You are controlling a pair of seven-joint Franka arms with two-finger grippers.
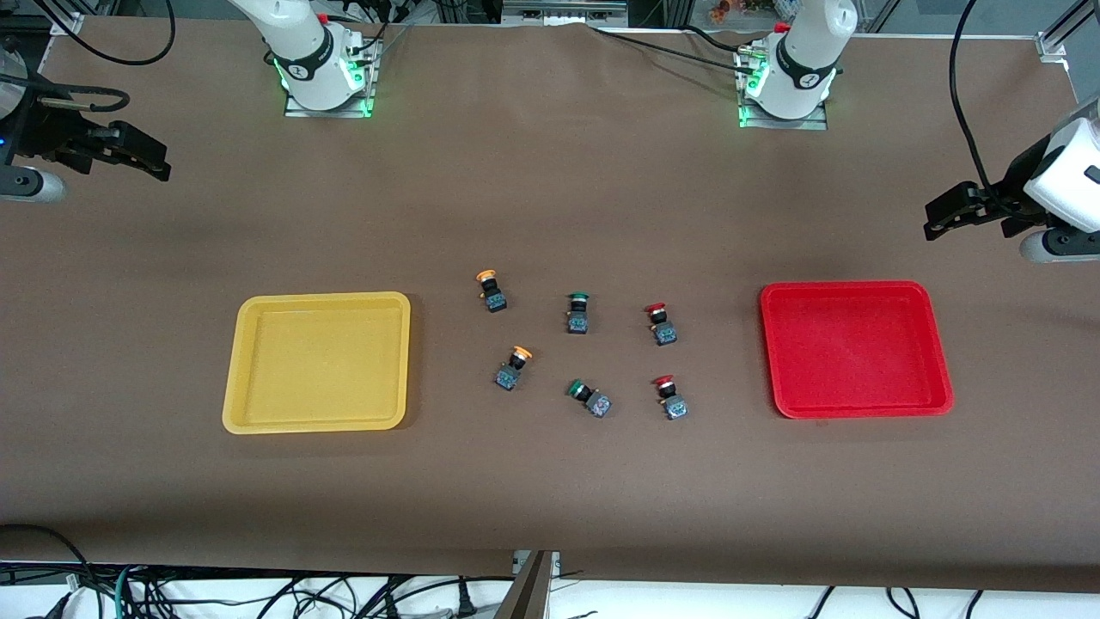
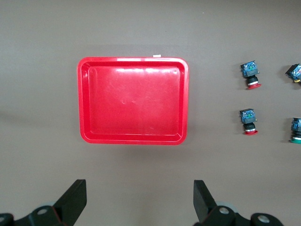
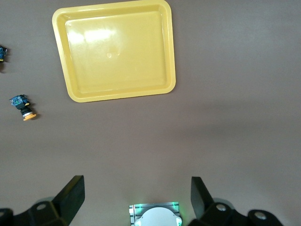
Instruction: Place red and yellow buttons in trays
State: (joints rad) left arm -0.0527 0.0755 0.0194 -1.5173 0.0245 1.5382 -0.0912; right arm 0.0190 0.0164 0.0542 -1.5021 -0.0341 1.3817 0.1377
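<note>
We judge nothing is sorted yet: both trays, yellow (image 1: 318, 362) and red (image 1: 856, 348), lie empty, the buttons (image 1: 662, 324) sit between them, and the left gripper (image 2: 140, 197) and right gripper (image 3: 136, 195), spread wide and empty, must next descend onto one.

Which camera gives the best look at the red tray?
The left wrist view: the red tray fills its middle, seen straight down, rim complete and inside bare. The front view shows it whole but smaller and angled. The right wrist view misses it.
</note>
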